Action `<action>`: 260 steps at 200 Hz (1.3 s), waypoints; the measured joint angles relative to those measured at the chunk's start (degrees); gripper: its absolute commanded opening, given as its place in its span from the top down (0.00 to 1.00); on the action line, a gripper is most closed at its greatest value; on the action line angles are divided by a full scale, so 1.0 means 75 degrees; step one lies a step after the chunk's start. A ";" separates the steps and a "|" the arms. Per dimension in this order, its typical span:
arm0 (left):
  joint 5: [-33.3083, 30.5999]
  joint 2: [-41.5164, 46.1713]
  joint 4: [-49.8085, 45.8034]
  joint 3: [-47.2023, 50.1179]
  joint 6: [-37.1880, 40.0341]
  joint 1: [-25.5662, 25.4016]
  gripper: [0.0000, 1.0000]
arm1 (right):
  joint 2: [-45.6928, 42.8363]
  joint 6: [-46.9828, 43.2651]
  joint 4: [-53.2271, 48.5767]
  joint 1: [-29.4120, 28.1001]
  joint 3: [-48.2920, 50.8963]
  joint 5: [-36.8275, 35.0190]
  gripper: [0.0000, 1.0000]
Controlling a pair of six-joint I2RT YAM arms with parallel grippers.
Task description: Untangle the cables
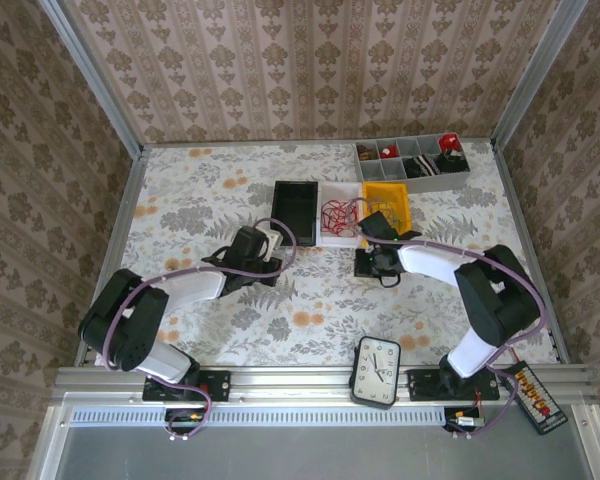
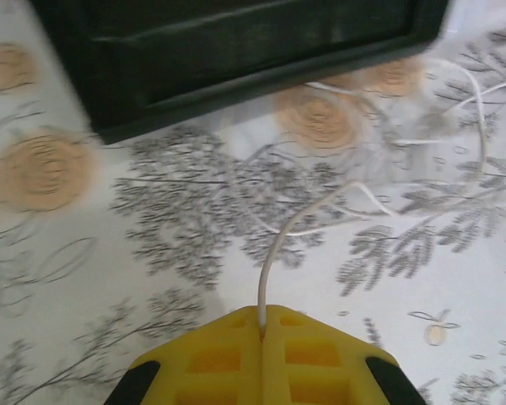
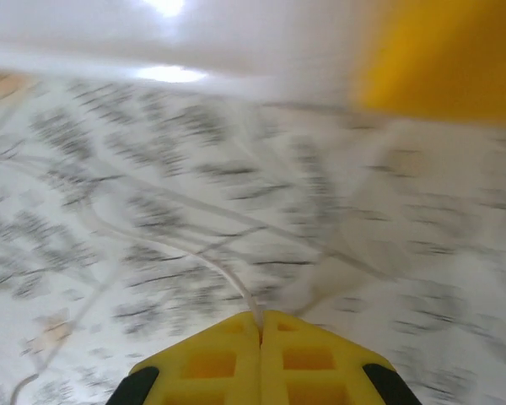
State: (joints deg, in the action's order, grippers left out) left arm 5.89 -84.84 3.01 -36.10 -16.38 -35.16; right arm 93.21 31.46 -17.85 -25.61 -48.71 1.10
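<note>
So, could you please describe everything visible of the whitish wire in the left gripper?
The whitish wire is thin, flexible and plastic-looking. The left gripper, shut, pinches one stretch; from there it arcs up and right, then loops loosely on the floral tablecloth, beside the black tray without clearly touching it. Its far part is blurred.

Two claws (image 2: 261, 325) (image 3: 260, 321), three bins (image 1: 295, 210) (image 1: 338, 240) (image 1: 385, 195), one organizer (image 1: 420, 180), one clock (image 1: 377, 372)

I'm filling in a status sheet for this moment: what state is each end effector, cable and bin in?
left end effector, shut on a whitish cable
right end effector, shut on a pale cable
red cables, bunched in the white bin
black bin, open, empty
yellow bin, open, partly hidden by the right arm
clock, lying face up
</note>
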 measured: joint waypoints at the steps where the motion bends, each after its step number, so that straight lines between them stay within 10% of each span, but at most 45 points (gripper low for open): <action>1: -0.0009 0.0006 0.0000 0.0003 -0.0003 0.0006 1.00 | -0.0012 0.0017 -0.0003 0.0017 0.0015 -0.0012 1.00; 116: -0.1708 0.0548 -0.0259 0.0440 -0.1084 0.0510 1.00 | -0.1577 0.2637 -0.0015 0.1938 0.1644 -0.0933 1.00; 191: -0.1174 0.4176 -0.0052 0.0586 -0.0635 0.0495 1.00 | -0.1585 0.2824 0.0149 0.1967 0.1670 -0.0924 1.00; 260: -0.1364 0.3756 0.0050 -0.1883 0.0460 0.0495 1.00 | -0.1577 0.2804 0.0256 0.1967 0.1670 -0.0906 1.00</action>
State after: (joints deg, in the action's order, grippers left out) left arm -4.34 -56.66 3.38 -50.22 -12.93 -31.44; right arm 81.38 52.49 -15.92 -10.85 -36.18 -5.69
